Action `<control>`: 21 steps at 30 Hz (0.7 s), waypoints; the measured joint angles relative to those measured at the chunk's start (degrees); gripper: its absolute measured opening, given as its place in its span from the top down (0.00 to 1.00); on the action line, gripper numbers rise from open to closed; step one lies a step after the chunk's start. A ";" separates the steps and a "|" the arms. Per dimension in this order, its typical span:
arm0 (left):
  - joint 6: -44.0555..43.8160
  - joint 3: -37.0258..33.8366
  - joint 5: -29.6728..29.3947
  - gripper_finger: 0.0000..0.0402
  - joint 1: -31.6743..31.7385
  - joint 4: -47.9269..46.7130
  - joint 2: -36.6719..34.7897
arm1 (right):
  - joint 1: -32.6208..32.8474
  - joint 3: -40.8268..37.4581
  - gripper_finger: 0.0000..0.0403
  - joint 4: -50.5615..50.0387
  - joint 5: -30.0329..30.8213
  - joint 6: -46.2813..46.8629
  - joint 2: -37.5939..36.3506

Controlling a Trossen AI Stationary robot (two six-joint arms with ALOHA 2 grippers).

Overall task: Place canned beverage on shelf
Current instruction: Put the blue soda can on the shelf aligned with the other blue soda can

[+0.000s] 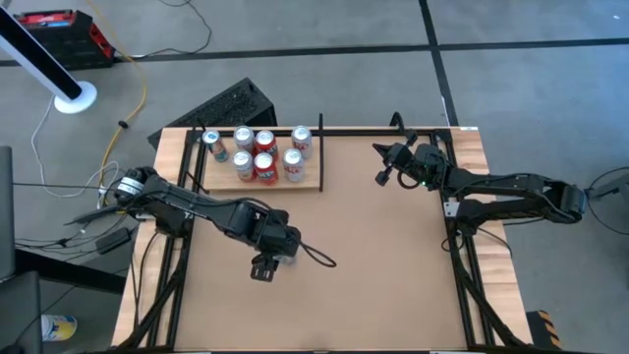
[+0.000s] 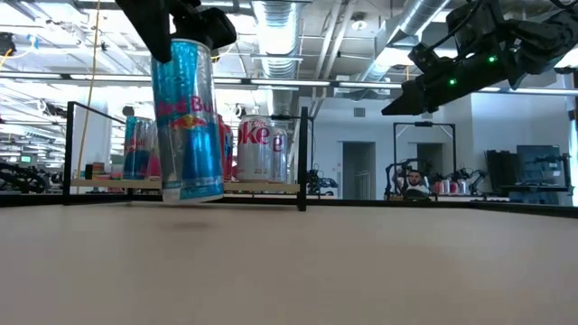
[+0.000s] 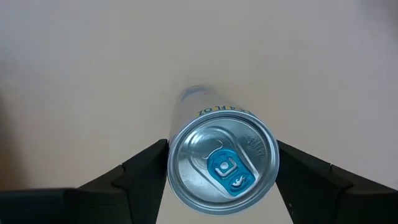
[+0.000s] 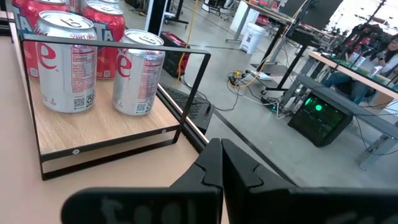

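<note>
The left pincer holds a tall blue-and-silver can by its upper part, one finger on each side of the body just below the rim, and the low view shows the can's base hanging slightly clear of the tabletop with a faint shadow beneath it. The step in hand appears to be carrying this can to the shelf, which sits toward the far side of the tabletop, well apart from the can. To do it well, the arm should probably lift the can high enough to clear the thin black rods edging the shelf, keep it upright, and steer toward bare wood rather than the cluster of cans already standing there; the open spot at the near left corner looks like the safest spot. Lowering until the base rests flat before opening the fingers would guard against tipping, since a tall slim can is likely top-heavy. The can itself is slender, with a silver lid and a blue pull tab. The right pincer waits, fingers closed on nothing, above the tabletop's far right part, beside the shelf.
</note>
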 joint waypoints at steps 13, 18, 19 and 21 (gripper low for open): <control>10.95 0.00 7.60 0.37 -0.82 0.28 0.00 | -0.01 -0.01 0.95 0.00 0.00 0.01 -0.01; 5.19 0.00 5.81 0.37 -1.14 0.48 0.00 | 0.01 0.00 0.95 0.00 0.00 0.01 0.00; 4.14 0.00 4.51 0.37 -1.03 0.52 0.00 | 0.00 -0.01 0.95 0.00 0.00 0.01 0.00; 3.46 0.00 4.03 0.37 -0.76 0.52 0.00 | 0.01 0.00 0.95 0.00 0.00 0.01 0.00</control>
